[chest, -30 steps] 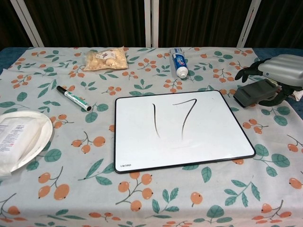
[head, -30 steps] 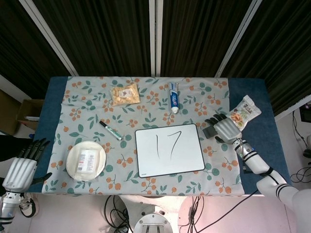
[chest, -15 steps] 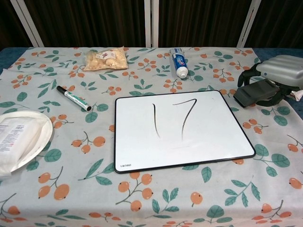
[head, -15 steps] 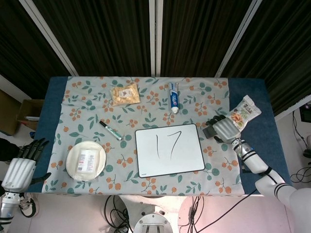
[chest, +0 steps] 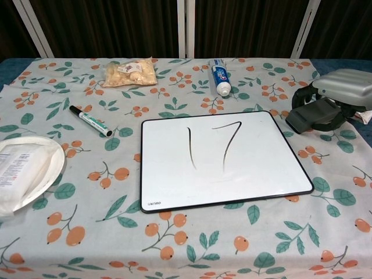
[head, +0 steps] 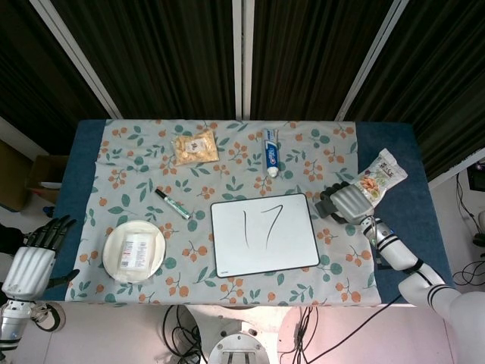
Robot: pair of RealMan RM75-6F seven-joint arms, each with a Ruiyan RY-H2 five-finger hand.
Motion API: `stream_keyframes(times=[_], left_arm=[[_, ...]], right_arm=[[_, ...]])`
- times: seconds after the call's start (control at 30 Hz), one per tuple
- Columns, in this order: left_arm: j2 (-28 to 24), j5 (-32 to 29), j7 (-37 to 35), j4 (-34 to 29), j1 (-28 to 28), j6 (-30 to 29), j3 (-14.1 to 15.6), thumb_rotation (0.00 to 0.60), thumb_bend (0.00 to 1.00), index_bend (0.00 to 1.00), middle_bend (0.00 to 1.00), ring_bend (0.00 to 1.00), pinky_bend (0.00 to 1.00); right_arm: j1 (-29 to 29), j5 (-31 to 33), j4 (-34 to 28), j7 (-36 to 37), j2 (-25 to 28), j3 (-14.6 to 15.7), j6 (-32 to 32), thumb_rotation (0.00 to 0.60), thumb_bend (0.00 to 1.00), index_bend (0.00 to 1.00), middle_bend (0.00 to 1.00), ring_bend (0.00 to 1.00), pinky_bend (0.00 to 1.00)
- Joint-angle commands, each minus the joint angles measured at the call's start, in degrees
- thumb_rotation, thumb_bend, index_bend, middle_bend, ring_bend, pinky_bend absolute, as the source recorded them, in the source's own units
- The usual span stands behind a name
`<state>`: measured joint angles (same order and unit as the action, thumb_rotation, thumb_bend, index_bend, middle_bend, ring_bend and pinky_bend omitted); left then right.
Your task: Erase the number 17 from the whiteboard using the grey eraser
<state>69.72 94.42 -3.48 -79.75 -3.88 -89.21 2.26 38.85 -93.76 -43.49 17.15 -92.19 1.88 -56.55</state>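
Note:
The whiteboard (head: pixel 264 250) (chest: pixel 232 180) lies flat at the table's middle, with "17" (head: pixel 261 226) (chest: pixel 212 145) written on it in black. Just off its right edge is the grey eraser (head: pixel 325 204) (chest: pixel 301 118), and my right hand (head: pixel 350 199) (chest: pixel 344 86) covers it from above with its fingers curled down around it, gripping it. The eraser's near end shows tilted slightly off the cloth. My left hand (head: pixel 32 260) hangs beyond the table's left edge, fingers apart and holding nothing; the chest view does not show it.
A green marker (head: pixel 173 203) (chest: pixel 90 120) and a white plate (head: pixel 114 265) (chest: pixel 40 180) with a packet lie left of the board. A snack bag (head: pixel 196 146) (chest: pixel 129 72) and a toothpaste tube (head: pixel 270 152) (chest: pixel 220 76) lie behind it. A nut pouch (head: pixel 381 176) sits right of my right hand.
My right hand's fingers have curled down and closed around the grey eraser, which has tipped a little. The left hand has barely moved.

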Motion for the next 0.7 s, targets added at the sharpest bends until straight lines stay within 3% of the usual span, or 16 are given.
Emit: stream_keyframes(times=[0.03, 0.23, 0.47, 0.7], left_arm=[[0.1, 0.0, 0.0, 0.0, 0.0, 0.1, 0.0, 0.6, 0.0, 0.07, 0.06, 0.07, 0.17], [0.0, -0.1, -0.2, 0.1, -0.1, 0.2, 0.0, 0.6, 0.0, 0.07, 0.06, 0.07, 0.17], [0.0, 0.0, -0.2, 0.0, -0.1, 0.1, -0.1, 0.6, 0.0, 0.07, 0.06, 0.07, 0.17], [-0.1, 0.0, -0.3, -0.1, -0.2, -0.1, -0.2, 0.6, 0.0, 0.07, 0.06, 0.07, 0.17]], right_arm=[[-0.3, 0.0, 1.0, 0.0, -0.6, 0.0, -1.2, 0.6, 0.25, 0.47, 0.43, 0.36, 0.42], [-0.7, 0.0, 2.6, 0.5, -1.5, -0.2, -3.5, 0.6, 0.27, 0.57, 0.5, 0.48, 0.54], [-0.6, -0.7, 1.3, 1.0, -0.4, -0.7, -7.1, 0.6, 0.3, 0.64, 0.57, 0.53, 0.61], [-0.1, -2.5, -10.9, 0.1, 4.1, -1.2, -11.6, 0.6, 0.3, 0.71, 0.62, 0.57, 0.69]])
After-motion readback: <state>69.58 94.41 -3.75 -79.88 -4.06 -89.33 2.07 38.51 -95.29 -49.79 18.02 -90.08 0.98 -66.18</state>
